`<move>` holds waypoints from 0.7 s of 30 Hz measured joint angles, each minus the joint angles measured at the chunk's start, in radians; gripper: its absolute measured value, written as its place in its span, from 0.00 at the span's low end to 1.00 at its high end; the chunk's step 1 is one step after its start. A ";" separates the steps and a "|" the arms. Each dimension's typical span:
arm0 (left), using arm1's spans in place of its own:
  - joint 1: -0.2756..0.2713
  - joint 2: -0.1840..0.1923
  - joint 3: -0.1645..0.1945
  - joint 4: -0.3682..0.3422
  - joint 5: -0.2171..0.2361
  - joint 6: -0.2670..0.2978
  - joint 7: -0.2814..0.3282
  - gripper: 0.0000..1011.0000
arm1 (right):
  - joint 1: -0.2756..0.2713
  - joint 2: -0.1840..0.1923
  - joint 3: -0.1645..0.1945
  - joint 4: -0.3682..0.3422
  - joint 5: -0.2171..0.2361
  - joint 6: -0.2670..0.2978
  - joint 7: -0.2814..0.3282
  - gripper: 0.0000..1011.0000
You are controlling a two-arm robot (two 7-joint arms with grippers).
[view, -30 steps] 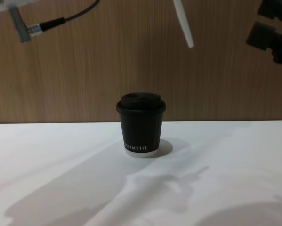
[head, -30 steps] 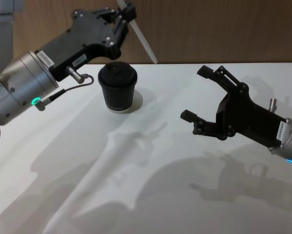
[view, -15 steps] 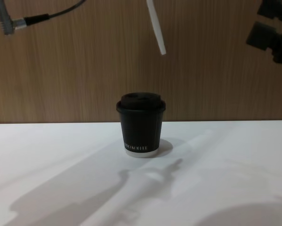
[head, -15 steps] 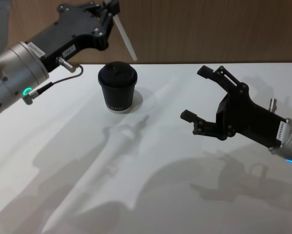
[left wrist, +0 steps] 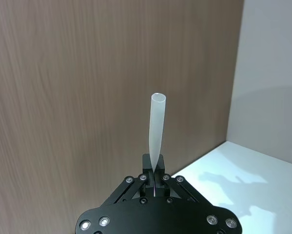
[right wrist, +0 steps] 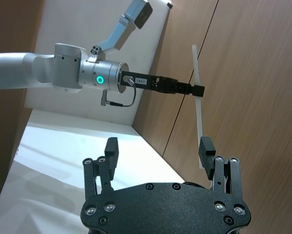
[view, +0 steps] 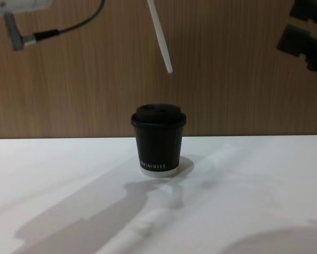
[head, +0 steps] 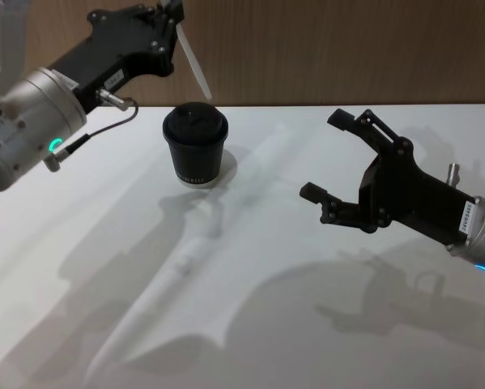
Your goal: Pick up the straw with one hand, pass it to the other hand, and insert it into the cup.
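Observation:
The white straw (head: 192, 61) hangs tilted in the air, held partway along its length by my left gripper (head: 174, 18), which is shut on it. Its lower tip (view: 169, 70) hovers a short way above the black lid of the cup (view: 158, 140), slightly right of the lid's middle. The cup (head: 195, 146) stands upright on the white table. In the left wrist view the straw (left wrist: 157, 131) sticks out from between the closed fingers. My right gripper (head: 323, 156) is open and holds nothing, off to the right of the cup above the table; its fingertips (right wrist: 206, 148) frame the straw (right wrist: 198, 97) farther off.
A wooden wall (view: 243, 79) rises behind the white table (head: 250, 324). A thin black cable (head: 104, 139) loops from the left arm's silver wrist beside the cup. Shadows of both arms lie on the table.
My left gripper has carried the straw leftward and down, swinging it steeper, so its tip is now close above the cup's lid. The right gripper has not moved.

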 joint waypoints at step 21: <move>-0.010 -0.072 0.058 0.070 0.148 -0.017 0.117 0.01 | 0.000 0.000 0.000 0.000 0.000 0.000 0.000 0.99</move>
